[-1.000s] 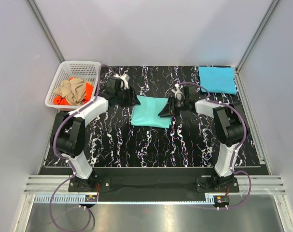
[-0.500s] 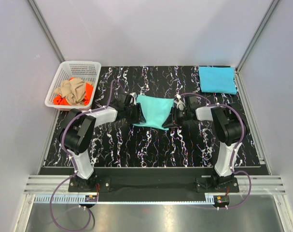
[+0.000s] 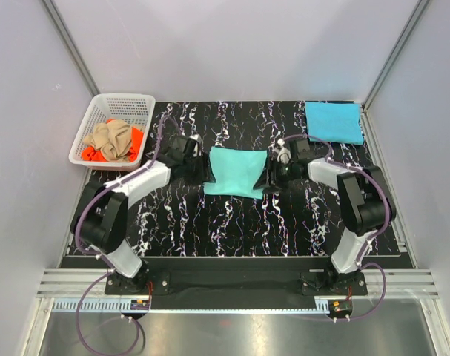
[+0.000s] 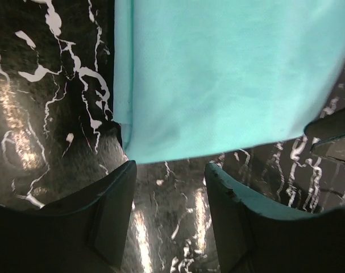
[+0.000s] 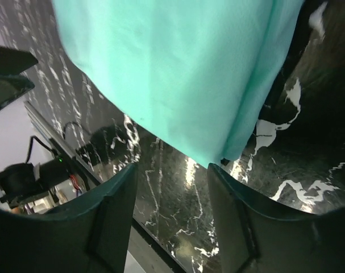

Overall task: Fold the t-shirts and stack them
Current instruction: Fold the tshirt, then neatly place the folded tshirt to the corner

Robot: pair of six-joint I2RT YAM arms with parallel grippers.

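Looking down, the mint-teal t-shirt [image 3: 236,170] sits folded into a soft, smooth, roughly trapezoid pad at the centre of the worktop [image 3: 232,222], which is a glossy black slab with white marble veins. At its 9 o'clock is the left tool [image 3: 206,167] and at its 3 o'clock the right tool [image 3: 269,172]. Both have their dark fingers [image 4: 112,199] spread wide with nothing between them, the cloth edge just ahead. Up at the 1 o'clock corner the sky-blue t-shirt [image 3: 333,122] lies as a flat, neat rectangle. Over at 10 o'clock a white plastic lattice basket [image 3: 124,97] holds a crumpled tan t-shirt [image 3: 112,137] on top of an orange one [image 3: 90,154]. Plain pale walls [image 3: 232,44] and aluminium posts [image 3: 70,44] box it all in.
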